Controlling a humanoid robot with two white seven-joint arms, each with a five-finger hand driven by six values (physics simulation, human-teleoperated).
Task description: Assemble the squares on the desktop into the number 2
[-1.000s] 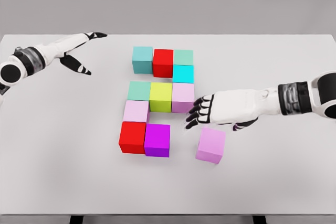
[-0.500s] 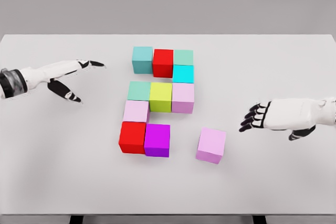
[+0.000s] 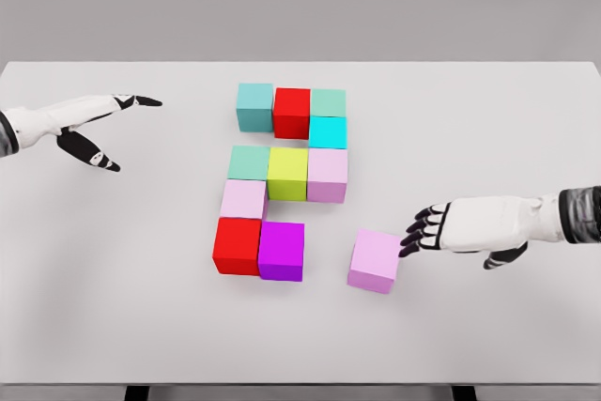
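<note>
Your right hand point(image 3: 441, 228) reaches in from the right edge of the white worktop point(image 3: 488, 119), fingers loosely spread and holding nothing. Its dark fingertips point(image 3: 413, 236) sit right at the right side of the loose pink cube point(image 3: 375, 259) — you cannot tell whether they actually touch it. That cube lies toward the near edge, slightly skewed, just apart from the purple cube point(image 3: 282, 250) to its left.

The rest of the cubes stand packed together around the worktop's middle. Along the far row you see a teal cube point(image 3: 254, 106), a red cube point(image 3: 292, 112) and a pale green cube point(image 3: 328, 101), with a cyan cube point(image 3: 328, 131) directly in front of the pale green one. The next row runs mint cube point(image 3: 249, 162), yellow-green cube point(image 3: 287, 173), light pink cube point(image 3: 328, 174). In front of the mint one sits a pale pink cube point(image 3: 243, 199), and nearer still a second red cube point(image 3: 238, 245) touches the purple one.

Your left hand point(image 3: 89, 119) hovers near the left edge — fingers open, forefinger stretched out, gripping nothing, well apart from the cubes.
</note>
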